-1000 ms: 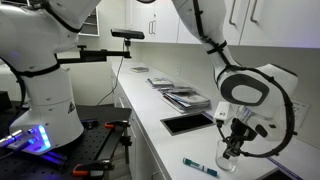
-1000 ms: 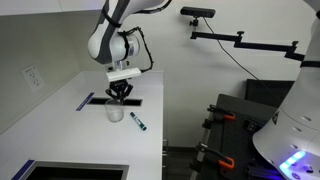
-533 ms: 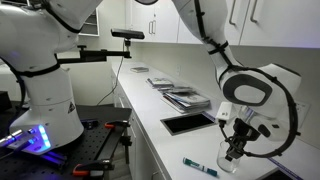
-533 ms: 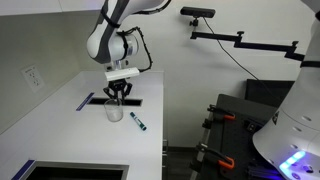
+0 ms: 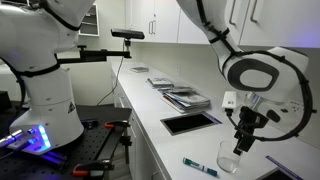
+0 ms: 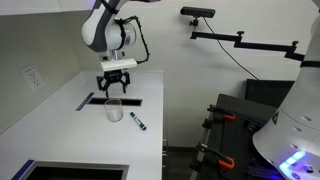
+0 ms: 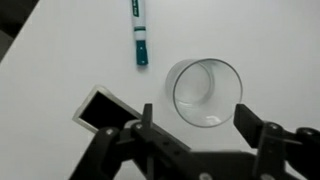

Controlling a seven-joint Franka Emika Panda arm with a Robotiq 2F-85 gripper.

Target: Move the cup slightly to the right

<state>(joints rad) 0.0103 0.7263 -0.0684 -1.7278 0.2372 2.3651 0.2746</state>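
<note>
Above the cup (image 6: 114,109) hangs the pincer (image 6: 114,86). Its two fingers are spread wide, and nothing is held between them. In one exterior view the fingertips are a little higher than the cup's rim and do not touch it. In the wrist view the pincer (image 7: 195,125) comes in from the bottom with one black finger (image 7: 143,128) on each side. The cup (image 7: 207,93) shows in the gap, seen from the top as a clear round ring.

The cup stands upright on the white counter (image 6: 100,145). It is see-through and looks empty. In an exterior view the cup (image 5: 229,160) sits right below the pincer (image 5: 241,142), which hangs from a big round white arm (image 5: 250,75).

Near the cup lies a white and blue-green pen (image 7: 139,35). It lies flat and does not touch the cup. Both exterior views show the pen (image 6: 138,122) (image 5: 200,166) too. On another side of the cup is a flat black panel (image 7: 100,108) with a pale rim, partly hidden by a finger in the wrist view. An exterior view shows the panel (image 5: 187,122) lying flat on the counter (image 5: 150,100).

Farther along the counter is a pile of papers (image 5: 180,97). Beside the counter stands a big white robot body (image 5: 45,95) (image 6: 295,115). A small black camera (image 5: 127,35) (image 6: 197,13) sits on a thin black arm up high. A wall socket (image 6: 32,76) is on the wall behind the counter.
</note>
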